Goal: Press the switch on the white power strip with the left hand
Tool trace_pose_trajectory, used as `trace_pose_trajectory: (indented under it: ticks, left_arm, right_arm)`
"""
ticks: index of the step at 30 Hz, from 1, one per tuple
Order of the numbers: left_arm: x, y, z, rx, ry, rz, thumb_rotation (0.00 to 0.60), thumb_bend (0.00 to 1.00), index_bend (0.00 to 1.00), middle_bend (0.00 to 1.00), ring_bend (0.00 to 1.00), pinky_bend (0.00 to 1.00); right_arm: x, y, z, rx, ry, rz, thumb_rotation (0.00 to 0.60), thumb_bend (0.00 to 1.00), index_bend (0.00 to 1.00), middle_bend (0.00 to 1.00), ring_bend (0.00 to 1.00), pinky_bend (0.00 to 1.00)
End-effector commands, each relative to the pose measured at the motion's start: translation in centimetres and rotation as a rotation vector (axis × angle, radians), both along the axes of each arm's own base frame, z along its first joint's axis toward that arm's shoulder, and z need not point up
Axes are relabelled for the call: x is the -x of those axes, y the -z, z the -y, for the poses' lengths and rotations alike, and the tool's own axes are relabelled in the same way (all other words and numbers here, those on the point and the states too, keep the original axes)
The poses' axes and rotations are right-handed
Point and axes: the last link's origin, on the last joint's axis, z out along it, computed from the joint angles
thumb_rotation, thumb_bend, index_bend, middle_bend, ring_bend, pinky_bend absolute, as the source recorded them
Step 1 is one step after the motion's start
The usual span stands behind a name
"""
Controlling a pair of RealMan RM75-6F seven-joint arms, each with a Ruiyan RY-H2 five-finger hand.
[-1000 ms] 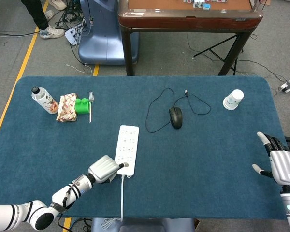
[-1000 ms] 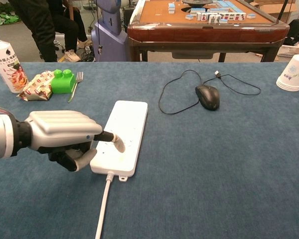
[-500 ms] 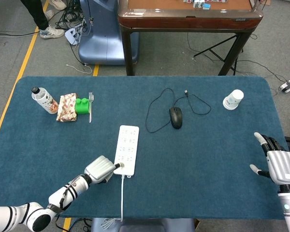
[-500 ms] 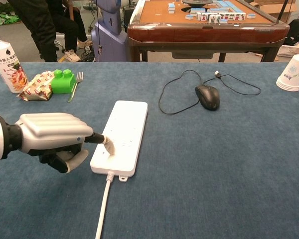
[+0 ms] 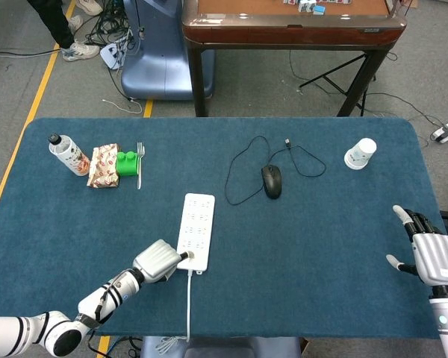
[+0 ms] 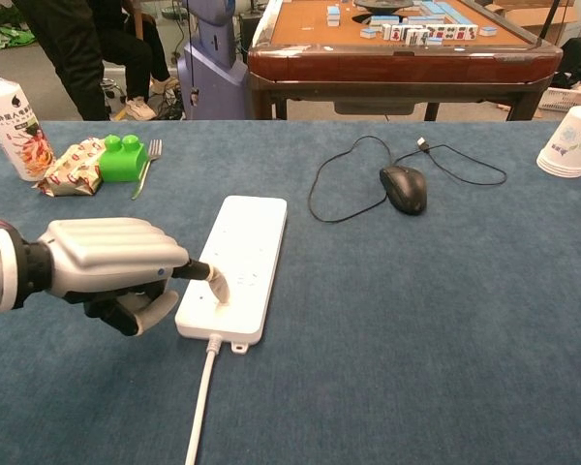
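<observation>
1. The left hand (image 6: 111,266) lies low beside the near end of the white power strip (image 6: 237,262), most of its fingers curled under and holding nothing, with one finger stretched out so its tip rests on the strip's top face near the cord end. That shape suits a poke: a single tip can bear on a small switch without the palm crowding the strip.
2. The switch itself is hard to make out under the fingertip, so I cannot tell whether it is pressed; I judge the press to be in progress.
3. The strip lies flat near the middle of the table, its cable (image 6: 201,407) running off toward the robot, so the switch end faces the left arm.
4. A mouse (image 6: 404,187) with its looped cord lies well apart to the right, and a bottle (image 6: 8,118), snack packet (image 6: 70,155), green block (image 6: 122,157) and fork (image 6: 147,165) sit at the far left.
5. The right hand (image 5: 427,250) hovers at the table's right edge, fingers spread, empty; paper cups (image 5: 360,153) stand beyond it.
</observation>
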Motion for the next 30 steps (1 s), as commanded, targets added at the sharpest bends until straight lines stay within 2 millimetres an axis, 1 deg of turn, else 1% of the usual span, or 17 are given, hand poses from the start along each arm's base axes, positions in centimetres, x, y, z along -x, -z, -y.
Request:
trace_pose_trajectory:
  ticks: [1,8,11,15,17,19,21,24,25,27,29,30]
  left_arm:
    - [0.0,0.0,0.0,-0.002,0.001,-0.01,0.6,0.78,0.28,1.0,1.0,1.0]
    - [-0.3,0.0,0.0,-0.007,0.003,-0.015,0.6,0.78,0.29,1.0,1.0,1.0]
    - [-0.8,-0.8,0.1,-0.026,-0.012,0.038,0.6,0.78,0.28,1.0,1.0,1.0]
    - [-1.2,-3.5,0.6,-0.071,-0.032,0.143,0.6,0.78,0.27,1.0,1.0,1.0]
    - [-1.0,-4.7,0.7,-0.095,-0.052,0.19,0.6,0.78,0.26,1.0,1.0,1.0]
    - [-0.5,-6.1,0.9,-0.131,-0.084,0.246,0.6,0.75,0.24,1.0,0.98,1.0]
    - [0.4,-7.5,0.9,-0.18,-0.115,0.305,0.6,0.72,0.23,1.0,0.93,1.0]
    - [2.1,-9.1,0.9,-0.262,-0.165,0.368,0.6,0.72,0.24,0.98,0.87,1.0]
    - [3.0,-9.7,0.9,-0.299,-0.185,0.376,0.6,0.72,0.25,0.95,0.84,1.0]
    - [4.5,-10.5,1.1,-0.353,-0.216,0.372,0.6,0.71,0.26,0.84,0.77,0.99]
    - [6.0,-11.4,1.5,-0.41,-0.254,0.354,0.6,0.71,0.27,0.71,0.67,0.95]
    - [6.6,-11.7,1.7,-0.435,-0.269,0.354,0.6,0.71,0.28,0.66,0.63,0.91]
  right_arm:
    - [0.1,0.0,0.0,-0.001,0.001,0.001,0.6,0.02,0.11,0.17,0.15,0.37]
    - [0.1,0.2,0.0,-0.004,0.002,0.004,0.6,0.02,0.11,0.17,0.15,0.37]
    - [0.2,0.0,-0.1,0.002,0.004,0.005,0.6,0.02,0.11,0.17,0.15,0.37]
    - [0.2,-0.2,0.0,0.008,0.005,0.005,0.6,0.03,0.11,0.17,0.15,0.37]
    - [0.2,-0.3,0.0,0.01,0.003,0.008,0.6,0.02,0.11,0.17,0.15,0.37]
    - [0.2,-0.2,0.0,0.01,-0.001,0.01,0.6,0.02,0.11,0.17,0.15,0.37]
    - [0.1,-0.2,0.0,0.007,-0.004,0.01,0.6,0.02,0.11,0.17,0.15,0.37]
    - [0.1,-0.3,0.1,0.007,-0.007,0.01,0.6,0.03,0.11,0.17,0.15,0.37]
    - [0.1,-0.3,0.1,0.008,-0.009,0.01,0.6,0.03,0.11,0.17,0.15,0.37]
    - [0.0,-0.4,0.1,0.009,-0.012,0.011,0.6,0.02,0.11,0.17,0.15,0.37]
    - [0.0,-0.6,0.1,0.012,-0.015,0.013,0.6,0.02,0.11,0.17,0.15,0.37]
    - [0.0,-0.6,0.1,0.013,-0.015,0.013,0.6,0.02,0.11,0.17,0.15,0.37]
